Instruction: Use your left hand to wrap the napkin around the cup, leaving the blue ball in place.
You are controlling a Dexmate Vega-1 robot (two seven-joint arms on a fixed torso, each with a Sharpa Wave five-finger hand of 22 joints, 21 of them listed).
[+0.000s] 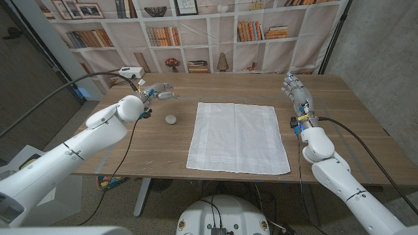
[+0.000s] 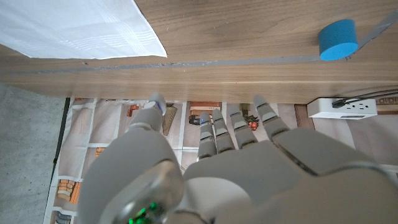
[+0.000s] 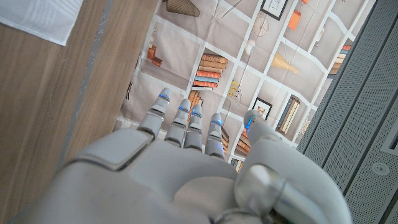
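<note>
A white napkin lies spread flat in the middle of the table, and one corner of it shows in the left wrist view. Left of the napkin sits a small grey round thing; I cannot tell whether it is the cup. A blue ball rests on the wood near the far left edge, beyond my left hand. My left hand hovers at the far left with fingers stretched and apart, holding nothing. At the table's far right, my right hand is also empty, its fingers straight.
A white power strip with cables sits at the table's far left corner. A bookshelf backdrop hangs behind the table. Bare wood surrounds the napkin on all sides.
</note>
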